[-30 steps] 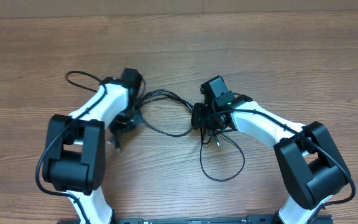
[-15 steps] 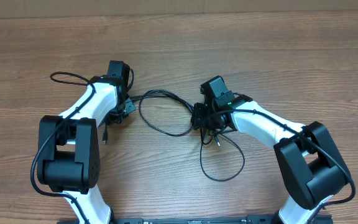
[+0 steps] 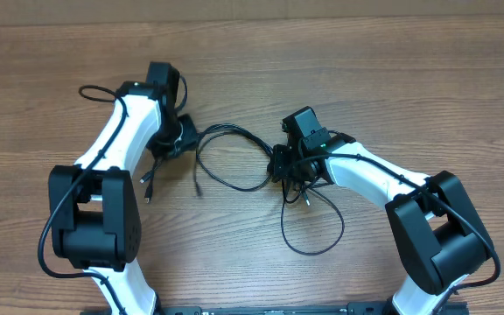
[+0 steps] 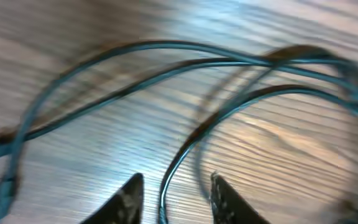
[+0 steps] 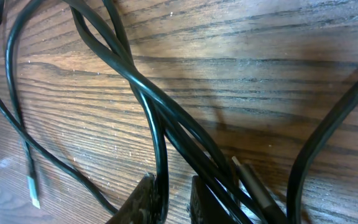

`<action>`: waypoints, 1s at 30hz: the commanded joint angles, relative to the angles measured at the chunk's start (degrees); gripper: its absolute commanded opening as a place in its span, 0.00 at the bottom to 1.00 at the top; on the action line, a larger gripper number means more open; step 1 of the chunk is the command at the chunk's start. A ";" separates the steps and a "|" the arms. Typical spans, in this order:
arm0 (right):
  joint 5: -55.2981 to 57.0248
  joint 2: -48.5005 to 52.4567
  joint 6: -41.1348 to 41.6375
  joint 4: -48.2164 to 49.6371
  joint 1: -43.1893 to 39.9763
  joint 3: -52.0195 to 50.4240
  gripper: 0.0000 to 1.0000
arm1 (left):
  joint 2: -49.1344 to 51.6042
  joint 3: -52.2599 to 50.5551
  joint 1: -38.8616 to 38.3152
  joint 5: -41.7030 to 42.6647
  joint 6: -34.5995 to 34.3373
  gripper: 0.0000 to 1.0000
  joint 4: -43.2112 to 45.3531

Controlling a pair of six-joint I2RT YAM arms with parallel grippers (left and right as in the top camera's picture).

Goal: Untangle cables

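Thin black cables (image 3: 232, 131) run in loops across the wooden table between my two grippers, and another loop (image 3: 315, 250) lies nearer the front. At the loops' left end my left gripper (image 3: 182, 140) is open; in the left wrist view one strand (image 4: 166, 186) passes loose between its fingertips (image 4: 129, 198). My right gripper (image 3: 280, 166) sits on the knot at the right end. Its jaws (image 5: 174, 200) stand slightly apart, and one cable (image 5: 160, 155) rests against the left finger without being clamped. Crossed strands and a plug (image 5: 253, 186) lie just below it.
Three loose plug ends show, two (image 3: 147, 191) beside the left arm and one (image 3: 198, 187) below the loop. The left arm's own thicker cable (image 3: 94, 91) arches out behind it. Both arm bases stand at the table's front edge.
The left arm swung toward the back of the table and its jaws opened, letting the strand go slack. The right gripper's jaws eased apart slightly; the right arm stayed in place.
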 commanded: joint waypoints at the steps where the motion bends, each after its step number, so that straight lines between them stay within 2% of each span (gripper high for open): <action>1: 0.39 0.22 -0.09 0.22 0.04 -0.37 0.17 | 0.48 -0.22 -1.03 2.93 1.79 0.42 1.55; 2: 0.37 0.22 -0.09 0.13 0.02 -0.37 0.16 | 0.48 -0.68 -1.33 2.12 1.75 0.43 2.03; 3: 0.35 0.22 -0.09 0.00 0.04 -0.37 0.08 | 0.52 -2.10 -2.01 1.22 1.55 0.44 3.23; 6: -0.55 0.22 -0.07 -0.35 0.02 -0.37 0.04 | 0.52 -5.05 -3.08 1.14 1.38 0.44 5.68; 15: -10.21 0.22 -0.09 0.94 0.02 -0.37 0.04 | 0.55 -11.26 -3.89 0.87 -0.35 0.49 13.75; 21: -20.06 0.22 -0.11 3.89 0.02 -0.37 0.04 | 0.52 -11.28 -3.87 0.81 -0.31 0.47 15.61; 22: -20.72 0.22 -0.11 4.04 0.02 -0.39 0.04 | 0.52 -11.28 -3.87 0.81 -0.31 0.46 15.67; 26: -22.49 0.22 -0.09 4.20 0.02 -0.37 0.04 | 0.52 -11.28 -3.87 0.81 -0.31 0.31 15.78; 30: -24.98 0.22 -0.07 4.35 0.00 -0.37 0.04 | 0.52 -11.28 -3.87 0.81 -0.09 0.28 15.72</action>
